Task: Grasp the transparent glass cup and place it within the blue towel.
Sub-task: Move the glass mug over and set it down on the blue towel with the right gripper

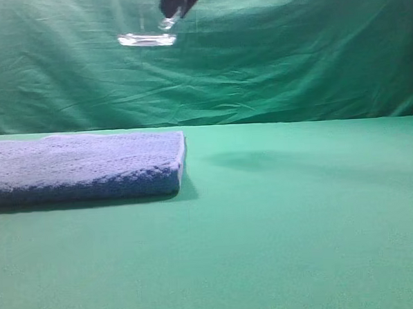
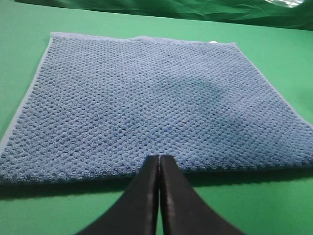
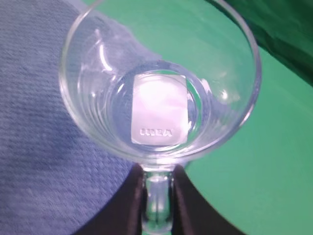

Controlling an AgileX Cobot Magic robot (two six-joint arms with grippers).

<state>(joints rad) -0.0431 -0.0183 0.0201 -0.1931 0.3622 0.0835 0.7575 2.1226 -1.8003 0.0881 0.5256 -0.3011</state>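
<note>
Transport step in hand: my right gripper, clamped on its handle, holds the transparent glass cup aloft above the blue towel edge; next, traverse inward, lower, release; left gripper idle, closed.

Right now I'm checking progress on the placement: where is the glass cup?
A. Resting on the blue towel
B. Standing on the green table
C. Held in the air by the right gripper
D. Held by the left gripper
C: the right gripper pinches the handle of the transparent glass cup, high above the blue towel.
</note>
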